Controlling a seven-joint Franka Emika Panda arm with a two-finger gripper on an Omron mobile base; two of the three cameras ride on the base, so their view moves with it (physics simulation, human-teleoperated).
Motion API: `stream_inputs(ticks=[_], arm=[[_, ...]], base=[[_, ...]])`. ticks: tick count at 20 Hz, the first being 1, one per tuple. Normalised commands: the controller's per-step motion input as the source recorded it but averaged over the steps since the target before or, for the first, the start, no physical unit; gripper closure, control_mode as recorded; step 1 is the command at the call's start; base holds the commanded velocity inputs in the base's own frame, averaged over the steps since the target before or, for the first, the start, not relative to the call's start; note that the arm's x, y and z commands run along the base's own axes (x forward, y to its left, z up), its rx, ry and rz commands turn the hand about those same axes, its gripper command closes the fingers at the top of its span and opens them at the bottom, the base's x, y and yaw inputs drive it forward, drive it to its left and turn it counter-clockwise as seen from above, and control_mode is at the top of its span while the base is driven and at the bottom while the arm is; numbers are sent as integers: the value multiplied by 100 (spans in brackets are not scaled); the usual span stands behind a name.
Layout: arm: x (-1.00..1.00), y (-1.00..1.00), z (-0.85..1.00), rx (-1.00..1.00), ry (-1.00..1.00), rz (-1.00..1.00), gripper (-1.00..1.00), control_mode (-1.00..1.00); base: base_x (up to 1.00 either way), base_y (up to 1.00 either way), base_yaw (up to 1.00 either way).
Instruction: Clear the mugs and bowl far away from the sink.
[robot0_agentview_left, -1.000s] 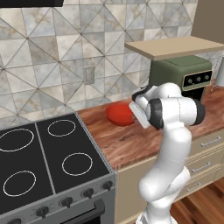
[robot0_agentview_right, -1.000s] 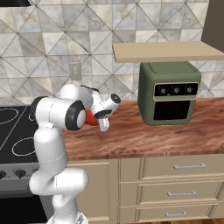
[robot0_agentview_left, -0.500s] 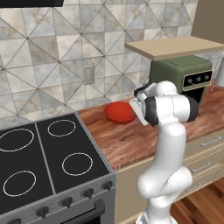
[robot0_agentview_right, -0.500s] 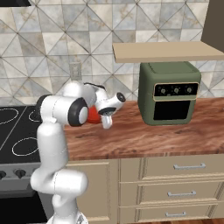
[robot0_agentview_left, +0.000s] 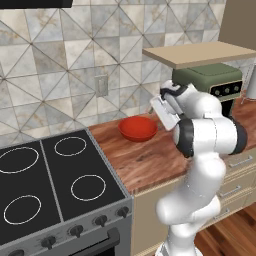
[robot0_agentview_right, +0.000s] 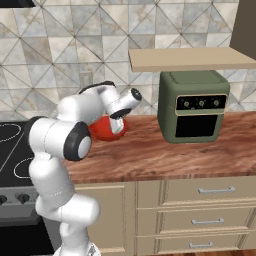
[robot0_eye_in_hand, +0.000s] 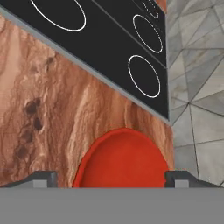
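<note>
Spreading apart, my tool (robot0_eye_in_hand: 111, 178) is letting go of the red bowl (robot0_agentview_left: 137, 128), now resting on the counter (robot0_agentview_left: 150, 160) beside the stove (robot0_agentview_left: 50, 185); mugs are remaining.

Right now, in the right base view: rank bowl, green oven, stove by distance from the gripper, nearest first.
From the gripper:
1. Bowl, directly beneath it on the counter.
2. Green oven, off to the right under the shelf.
3. Stove, at the far left edge.

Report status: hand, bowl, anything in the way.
Hand open, over the bowl. Bowl on the counter beside the stove, not held. Nothing in the way.
</note>
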Motion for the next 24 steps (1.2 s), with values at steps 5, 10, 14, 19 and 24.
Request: stream_inputs(ticks=[5, 10, 14, 19, 24], arm=[[-100, 90, 100, -7, -8, 2, -100, -100], [-100, 69, 100, -7, -8, 2, -100, -100], [-98, -1, 99, -9, -19, -19, -100, -100], [-92, -39, 73, -5, -4, -52, -100, -100], [-78, -30, 23, -10, -1, -66, -100, -100]], base=[[0, 0, 0], [0, 0, 0], [0, 0, 0], [0, 0, 0], [0, 0, 0]])
